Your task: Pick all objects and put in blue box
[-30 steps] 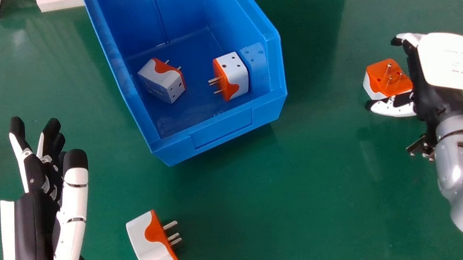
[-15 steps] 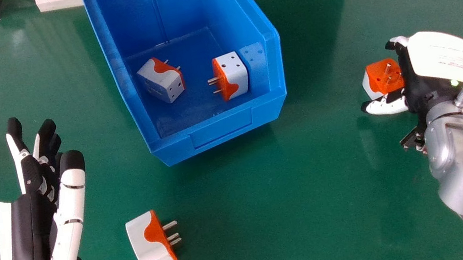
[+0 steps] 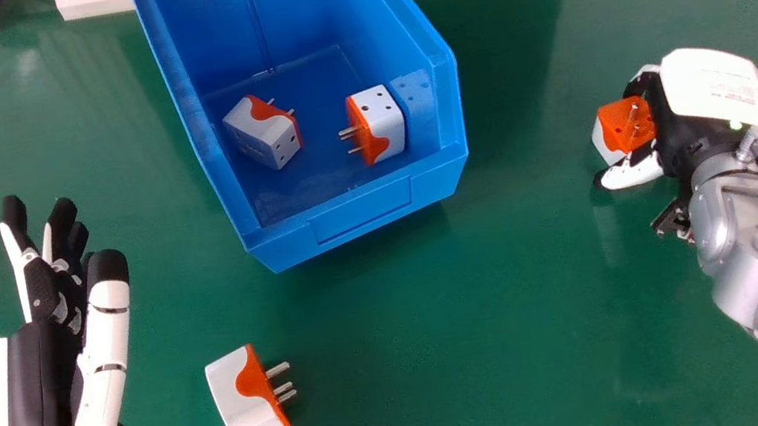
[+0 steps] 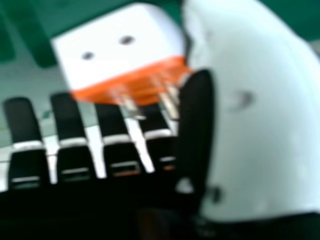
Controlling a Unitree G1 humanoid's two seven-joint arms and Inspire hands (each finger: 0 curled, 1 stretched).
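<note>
Shifted a bit left on the tabletop since the earlier frame, w/ R hand now curled more round the R adapter. Drifted slightly left too, w/ L hand. Left in place: R adapter, on the tabletop, well apart from the R wall of the blue box.

Narrowed onto the R adapter w/ R hand: fingers bent round to the far side, thumb by the near side; can't tell how firm a grip. Held wide w/ L hand, fingers up toward the tabletop's far edge, nr the L edge.

Pointing up on the R adapter: prongs & orange face; white side toward the tabletop's L edge. Partly hidden by R hand, so can't tell the long axis for sure. Facing R on the L adapter: prongs; long axis approx far-to-near, nr the tabletop's near edge, btwn L hand & open middle.

Inside the box: one tilted adapter, prongs toward far R; one upright-looking adapter, prongs L, just beside the R wall. Open room btwn R adapter & box, also btwn box's near rim & tabletop's near edge.
</note>
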